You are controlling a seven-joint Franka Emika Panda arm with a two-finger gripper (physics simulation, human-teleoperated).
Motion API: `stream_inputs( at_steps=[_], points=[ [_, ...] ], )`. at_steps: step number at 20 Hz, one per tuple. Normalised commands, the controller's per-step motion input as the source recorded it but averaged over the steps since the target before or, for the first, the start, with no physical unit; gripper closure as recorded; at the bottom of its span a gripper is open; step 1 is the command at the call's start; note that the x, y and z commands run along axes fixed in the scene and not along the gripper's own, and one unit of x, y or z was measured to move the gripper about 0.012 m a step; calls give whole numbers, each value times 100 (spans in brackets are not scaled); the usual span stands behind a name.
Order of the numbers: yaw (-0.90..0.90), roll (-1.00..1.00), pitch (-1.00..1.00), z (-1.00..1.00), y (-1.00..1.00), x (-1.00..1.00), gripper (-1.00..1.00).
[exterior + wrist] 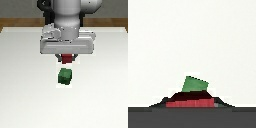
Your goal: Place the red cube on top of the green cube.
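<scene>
Red cube [66,58] sits clamped in the gripper [66,60], held above the white table [20,75]. Green cube [64,76] rests on the table just in front of it, w/ a gap between them. You'd do well to centre red over green & square the faces before lowering. Count: 1 red cube, 1 green cube, 1 gripper.

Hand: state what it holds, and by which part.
The hand appears to hold the red cube between its fingers, above the table; which faces are gripped cannot be told.
</scene>
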Motion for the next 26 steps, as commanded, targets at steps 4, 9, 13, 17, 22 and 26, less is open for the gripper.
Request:
stream_inputs(
  at_steps=[4,9,13,17,22,26],
  points=[
    [0,0,0,-50,0,0,100],
    [0,0,0,-40,0,0,100],
    [0,0,0,0,0,0,-100],
    [0,0,0,0,0,0,-100],
    [0,0,0,0,0,0,-100],
    [0,0,0,0,0,0,-100]
  ],
)
